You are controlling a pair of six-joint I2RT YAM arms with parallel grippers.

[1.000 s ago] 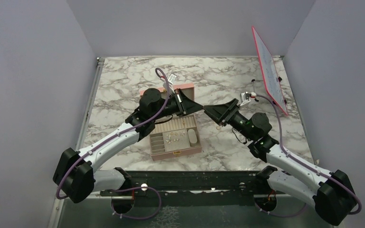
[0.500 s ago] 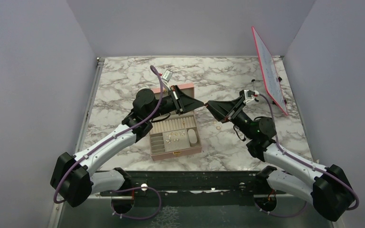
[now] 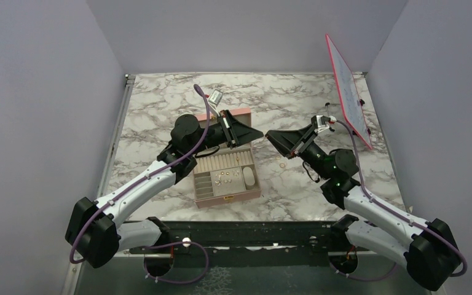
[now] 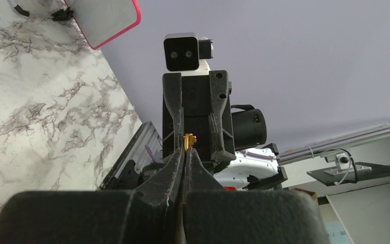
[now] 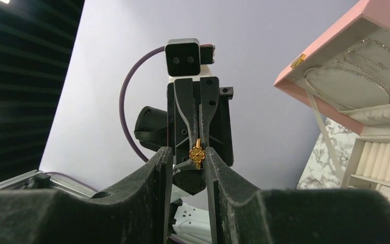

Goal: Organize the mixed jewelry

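Close to the table's (image 3: 160, 104) near edge, the open pink box (image 3: 227, 195) holds small gold pieces (image 3: 224, 179). Two gold rings lie on the marble to its right. Above the box's far right corner, the left gripper (image 3: 261, 133) is clamped tight on a gold clover charm (image 4: 189, 141). The right gripper (image 3: 268, 134) has its jaws half apart either side of the charm, not gripping it.

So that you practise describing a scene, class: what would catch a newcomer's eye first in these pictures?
The left gripper and right gripper meet tip to tip above the marble table, by the far right corner of the open pink box. The left pinches a tiny gold clover charm; the right's fingers stand open on either side of it. A red-framed board leans at the far right.
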